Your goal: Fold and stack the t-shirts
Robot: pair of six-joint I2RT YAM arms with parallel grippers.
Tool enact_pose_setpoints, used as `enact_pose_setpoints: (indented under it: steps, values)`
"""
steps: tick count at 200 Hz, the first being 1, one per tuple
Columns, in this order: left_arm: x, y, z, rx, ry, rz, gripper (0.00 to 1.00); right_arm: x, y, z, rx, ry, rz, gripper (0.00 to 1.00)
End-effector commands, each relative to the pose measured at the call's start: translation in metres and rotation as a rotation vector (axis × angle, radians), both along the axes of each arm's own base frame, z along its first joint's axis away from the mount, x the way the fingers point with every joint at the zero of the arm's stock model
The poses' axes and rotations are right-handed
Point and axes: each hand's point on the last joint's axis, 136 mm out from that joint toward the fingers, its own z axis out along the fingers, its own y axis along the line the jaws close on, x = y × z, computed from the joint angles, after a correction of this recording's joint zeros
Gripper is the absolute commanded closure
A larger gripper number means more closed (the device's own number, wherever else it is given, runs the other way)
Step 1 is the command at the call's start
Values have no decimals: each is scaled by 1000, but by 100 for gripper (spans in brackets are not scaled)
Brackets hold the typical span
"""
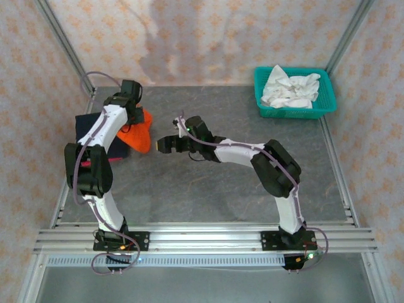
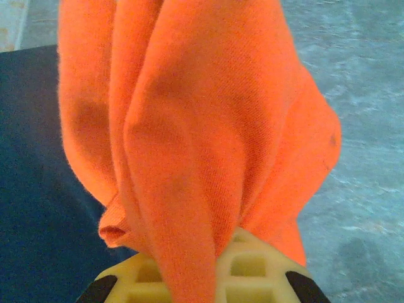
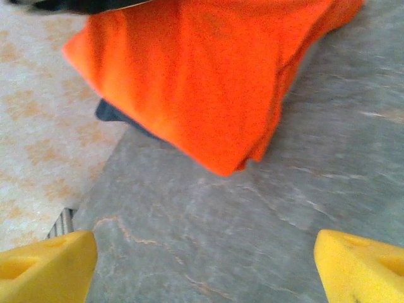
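no writing or numbers i can read from here. the orange shirt (image 2: 208,126) is plain cloth, and so is the navy shirt (image 2: 38,189).
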Motion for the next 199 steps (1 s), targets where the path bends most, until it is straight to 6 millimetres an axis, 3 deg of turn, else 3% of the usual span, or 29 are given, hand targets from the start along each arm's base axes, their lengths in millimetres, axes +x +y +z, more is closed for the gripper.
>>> enact_pose_setpoints:
  steps: [1, 56, 153, 174, 199]
  values:
    - [-4, 26, 12, 19, 11, 39, 100, -1, 6, 50, 120, -149, 28, 11]
    - [-14, 66, 45, 32, -30, 119, 100, -4, 12, 51, 134, -154, 45, 10]
    - [-29, 77, 86, 35, -96, 131, 100, -6, 14, 47, 141, -132, 55, 10]
    - [-30, 81, 88, 31, -106, 134, 100, -6, 15, 48, 144, -127, 56, 10]
    - [-33, 92, 75, 36, -69, 166, 100, -6, 15, 49, 150, -124, 57, 10]
